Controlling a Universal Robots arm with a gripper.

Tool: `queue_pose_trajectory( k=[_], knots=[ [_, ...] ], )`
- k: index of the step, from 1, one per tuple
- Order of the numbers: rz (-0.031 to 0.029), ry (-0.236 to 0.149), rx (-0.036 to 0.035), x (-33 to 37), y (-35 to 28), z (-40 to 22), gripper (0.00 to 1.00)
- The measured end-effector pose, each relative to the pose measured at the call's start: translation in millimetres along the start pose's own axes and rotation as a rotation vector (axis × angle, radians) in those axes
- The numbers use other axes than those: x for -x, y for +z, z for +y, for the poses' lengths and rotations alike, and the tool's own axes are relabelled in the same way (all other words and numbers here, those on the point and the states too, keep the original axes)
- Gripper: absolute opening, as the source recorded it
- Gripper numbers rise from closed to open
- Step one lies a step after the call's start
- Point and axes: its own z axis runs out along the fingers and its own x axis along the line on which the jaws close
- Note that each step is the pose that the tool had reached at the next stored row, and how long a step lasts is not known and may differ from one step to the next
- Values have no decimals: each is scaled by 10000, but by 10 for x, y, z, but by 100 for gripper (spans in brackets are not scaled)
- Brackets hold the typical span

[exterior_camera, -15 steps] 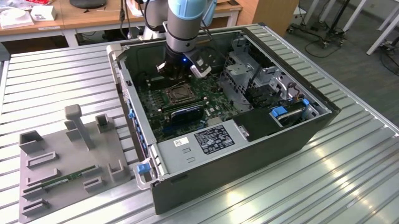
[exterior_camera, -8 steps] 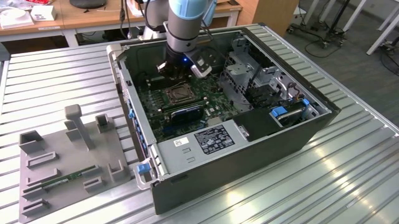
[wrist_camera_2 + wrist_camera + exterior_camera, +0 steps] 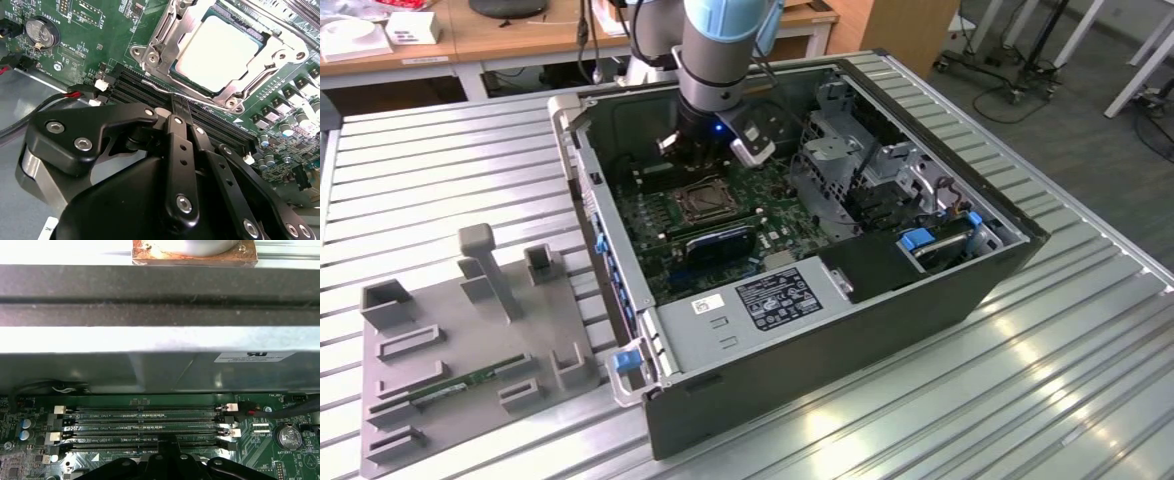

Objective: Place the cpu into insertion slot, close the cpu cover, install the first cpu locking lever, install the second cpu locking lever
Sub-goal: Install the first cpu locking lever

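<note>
The cpu (image 3: 220,50), a pale square chip, lies in the insertion slot (image 3: 707,203) on the green motherboard inside the open computer case. The silver cpu cover (image 3: 160,47) lies flat around it, framing the chip. A thin metal locking lever (image 3: 159,86) runs along the socket's edge nearest my fingers. In the second wrist view my gripper (image 3: 179,102) has its black fingers pressed together, with the tips right at that lever, between the socket and the memory slots. In the exterior view the gripper (image 3: 698,160) hangs just behind the socket. The first wrist view shows the gripper (image 3: 170,444) over the memory slots.
Black memory slots (image 3: 145,427) lie under the fingers, and a coin battery (image 3: 41,32) sits beside them. The case wall (image 3: 150,370) rises close behind. A drive cage (image 3: 854,160) and power supply (image 3: 761,300) crowd the case. A grey fixture tray (image 3: 467,340) sits at the exterior view's left.
</note>
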Motion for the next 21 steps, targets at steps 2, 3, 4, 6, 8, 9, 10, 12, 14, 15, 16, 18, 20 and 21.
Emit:
queue_pose_trajectory(
  k=[2, 3, 4, 6, 8, 9, 10, 12, 14, 15, 16, 18, 20, 21],
  knots=[
    [-1, -2, -14, 1, 0, -3, 11],
    [-2, -3, -20, 2, 0, -6, 11],
    [-1, -3, -26, 2, -1, -8, 11],
    [-1, -2, -34, 2, -2, -10, 11],
    [-1, -3, -34, 2, -2, -11, 11],
    [-1, -3, -34, 2, -2, -11, 11],
    [-1, -3, -35, 2, -4, -11, 11],
    [-1, -3, -35, 2, -12, -9, 11],
    [-3, -4, -33, 1, -17, -7, 11],
    [-7, -5, -32, -3, -18, -7, 11],
    [-13, -6, -32, -9, -19, -6, 11],
    [-22, -9, -34, -24, -21, -7, 11],
    [-39, -14, -33, -44, -22, -7, 11],
    [-46, -16, -33, -50, -22, -7, 11]
  ],
)
